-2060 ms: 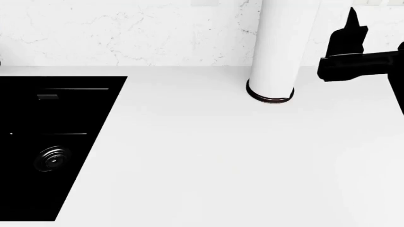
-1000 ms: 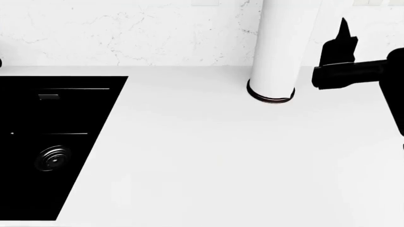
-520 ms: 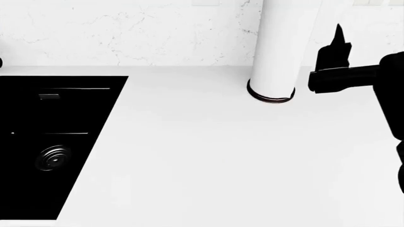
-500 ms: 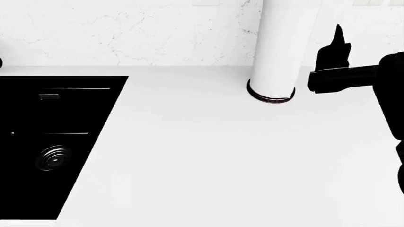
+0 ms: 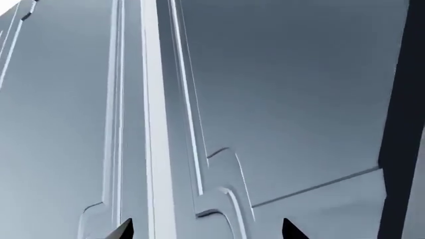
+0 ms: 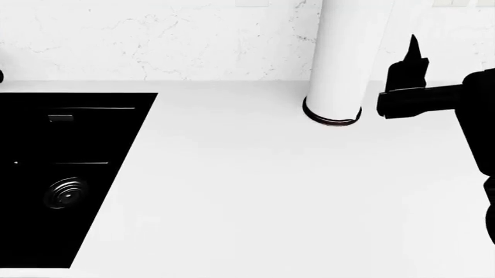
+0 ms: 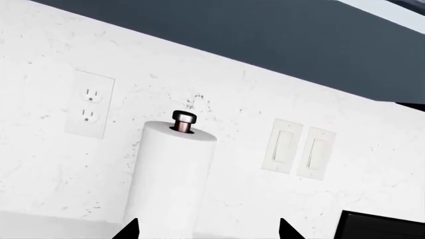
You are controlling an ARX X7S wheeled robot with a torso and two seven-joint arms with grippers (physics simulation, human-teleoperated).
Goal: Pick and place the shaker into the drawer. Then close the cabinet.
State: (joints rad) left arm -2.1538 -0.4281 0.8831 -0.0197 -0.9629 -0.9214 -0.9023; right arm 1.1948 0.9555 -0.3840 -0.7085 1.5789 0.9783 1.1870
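Shaker and drawer appear in no view. Right gripper hangs well short of the paper towel roll on the white surface, jaws parted, empty. Left gripper, likewise parted and empty, faces blue-grey cabinet panels.

A plain white worktop is filling most of the frame, carrying an upright paper towel roll at upper right, with a black sink lying sunk at left.
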